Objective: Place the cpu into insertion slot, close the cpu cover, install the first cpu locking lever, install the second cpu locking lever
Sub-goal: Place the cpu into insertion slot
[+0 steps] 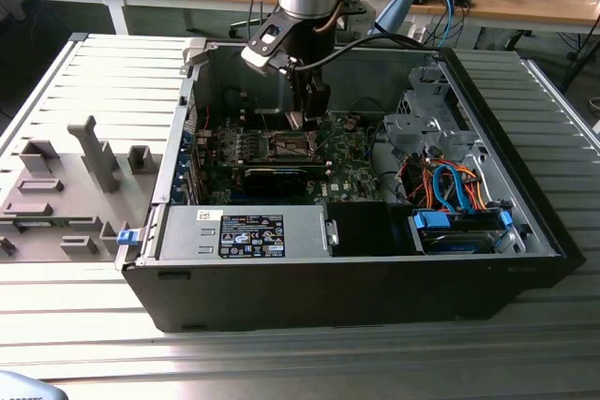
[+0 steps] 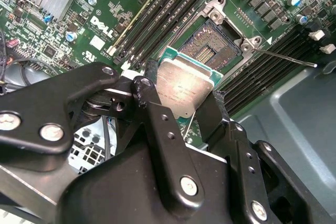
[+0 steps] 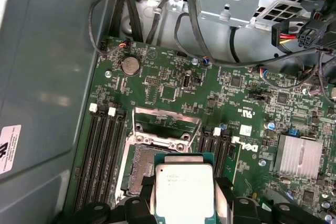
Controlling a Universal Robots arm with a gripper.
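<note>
silver-topped, green-edged cpu (image 2: 185,90) hangs clamped in the end effector (image 2: 181,106), close to the open insertion slot (image 2: 216,43), a dark silver-rimmed square on green board; the cpu cover (image 3: 167,125) stands raised at one edge.

The cpu (image 2: 186,88) has a dull, faintly scuffed silver metal top. The pincer (image 2: 180,97) is black with a slight sheen. The counter (image 1: 94,348) is ribbed grey metal.
</note>
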